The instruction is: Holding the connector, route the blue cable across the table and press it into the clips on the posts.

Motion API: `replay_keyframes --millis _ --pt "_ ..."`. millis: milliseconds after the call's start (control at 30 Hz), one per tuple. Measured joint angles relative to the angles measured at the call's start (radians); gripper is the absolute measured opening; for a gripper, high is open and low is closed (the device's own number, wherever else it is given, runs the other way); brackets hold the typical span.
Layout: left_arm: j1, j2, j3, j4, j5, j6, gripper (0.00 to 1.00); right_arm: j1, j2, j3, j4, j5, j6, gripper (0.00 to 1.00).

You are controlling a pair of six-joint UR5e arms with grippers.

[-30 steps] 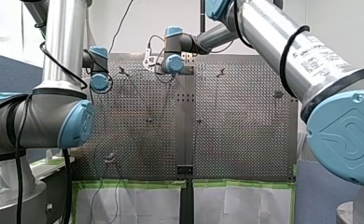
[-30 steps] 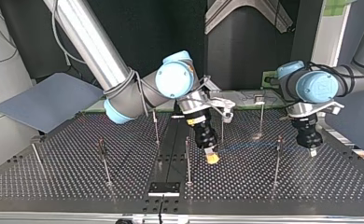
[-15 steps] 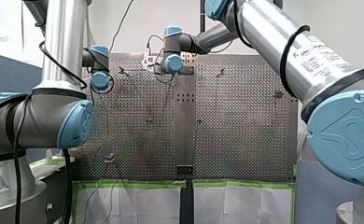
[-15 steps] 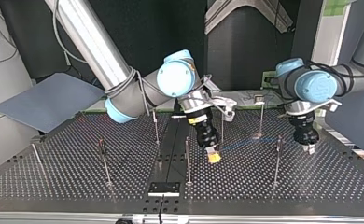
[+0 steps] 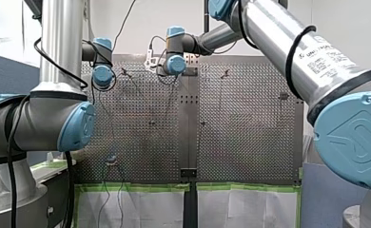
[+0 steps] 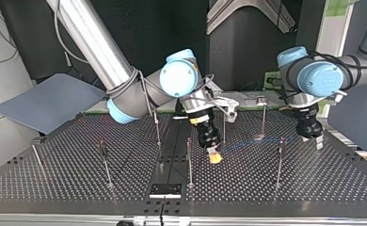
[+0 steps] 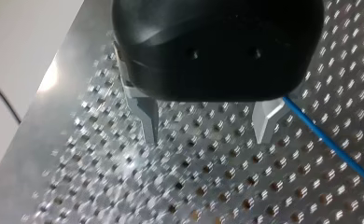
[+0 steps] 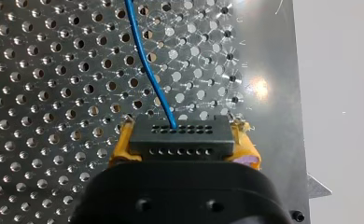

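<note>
Front view. Shows the perforated counter [image 5: 250,142] with thin posts [image 5: 226,73] standing on it. Places my left arm's wrist over the counter's far left part and my right arm's wrist just left of the middle, near the far edge. Cannot tell either tool's state or the cable's run from here.

Top view. Finds my right tool [image 6: 214,157] low over the counter's middle, yellow pads [image 6: 215,159] pointing down, just beside one of the posts [image 6: 189,157]. Traces a faint blue cable [image 6: 240,146] from that tool toward the view's right. Places my left tool [image 6: 318,142] at the view's right, well apart from the right tool and near another post.

Left wrist view. Finds the left tool [image 7: 208,140] with its metal fingers [image 7: 147,116] apart and nothing between them, only bare counter below. Records the blue cable [image 7: 332,147] lying on the counter outside the tool, passing just beside one finger and running away from it.

Right wrist view. Finds the right tool [image 8: 182,145] clamped on the black connector [image 8: 180,134], a yellow pad pressed against each end. Records the blue cable [image 8: 147,65] leaving the connector's front face near its middle and running ahead of the tool over the counter in a gentle curve.
</note>
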Motion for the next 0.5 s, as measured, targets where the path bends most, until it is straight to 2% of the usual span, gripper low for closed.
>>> replay_keyframes --millis 300,500 --pt "-0.019 0.076 -0.075 -0.079 0.074 -0.028 1.00 0.001 0.002 -0.003 0.002 0.003 -0.001 0.00" --pt "-0.030 0.128 -0.113 -0.122 0.092 -0.030 1.00 0.001 0.002 -0.003 0.010 0.003 0.000 0.00"
